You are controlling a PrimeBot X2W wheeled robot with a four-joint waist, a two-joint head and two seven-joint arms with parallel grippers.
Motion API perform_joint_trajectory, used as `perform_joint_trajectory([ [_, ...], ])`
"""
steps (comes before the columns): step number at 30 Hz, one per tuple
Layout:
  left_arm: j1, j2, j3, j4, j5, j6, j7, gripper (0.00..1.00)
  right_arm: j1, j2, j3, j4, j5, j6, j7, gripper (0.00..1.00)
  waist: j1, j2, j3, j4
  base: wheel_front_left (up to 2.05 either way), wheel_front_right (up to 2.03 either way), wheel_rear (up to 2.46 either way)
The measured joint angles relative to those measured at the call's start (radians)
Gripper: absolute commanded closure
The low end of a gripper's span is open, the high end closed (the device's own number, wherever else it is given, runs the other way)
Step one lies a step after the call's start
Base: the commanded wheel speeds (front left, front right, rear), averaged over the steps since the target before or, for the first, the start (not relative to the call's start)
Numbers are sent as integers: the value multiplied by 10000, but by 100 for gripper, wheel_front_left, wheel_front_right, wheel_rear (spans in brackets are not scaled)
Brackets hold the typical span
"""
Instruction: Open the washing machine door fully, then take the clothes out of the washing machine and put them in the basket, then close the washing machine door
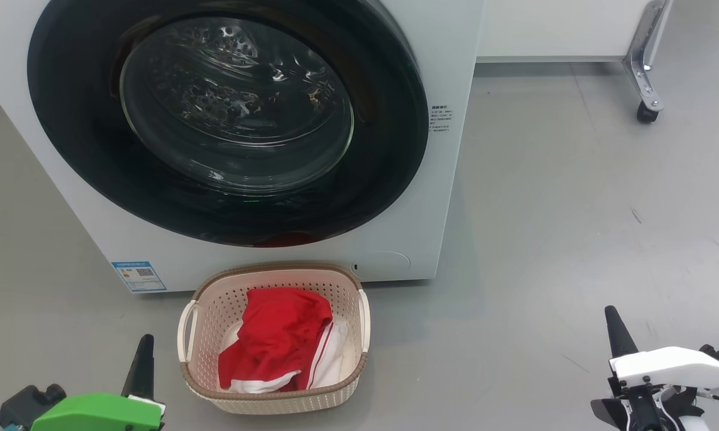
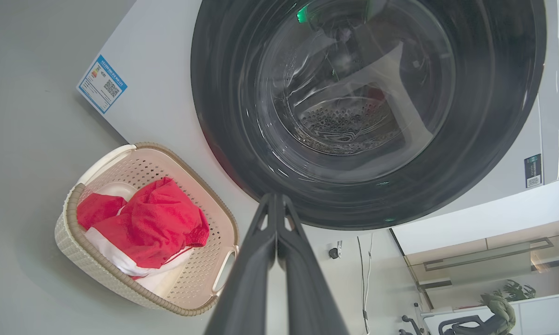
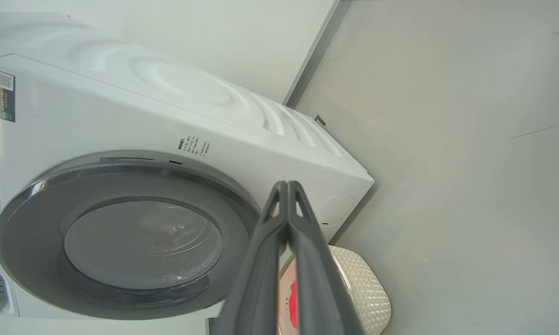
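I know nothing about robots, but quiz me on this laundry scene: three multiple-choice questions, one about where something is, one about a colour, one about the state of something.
1. Where are the clothes?
A. In the basket
B. Inside the drum
C. Spread on the floor

2. What colour is the label sticker on the washing machine?
A. Yellow
B. Blue
C. Green

3. How is the washing machine door?
A. Swung wide open
B. Shut
C. Taken off and lying on the floor

Answers:
1 A: the red and white garments lie heaped inside it, just in front of the machine.
2 B: the sticker at the machine's lower corner has a blue border.
3 B: the door's black rim sits flush against the white front in the head and both wrist views.
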Motion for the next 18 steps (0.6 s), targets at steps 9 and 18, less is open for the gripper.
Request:
perform_joint_trajectory([
  [9,-219,17,240,213,-1216,-207,221,100,-133,-17,-318,-25,1099,84,274,100,0,0,0,13,0,0,0],
  [18,-450,36,441,343,-2418,-439,407,100,-314,-27,-637,-54,2219,174,537,100,0,0,0,28,0,0,0],
])
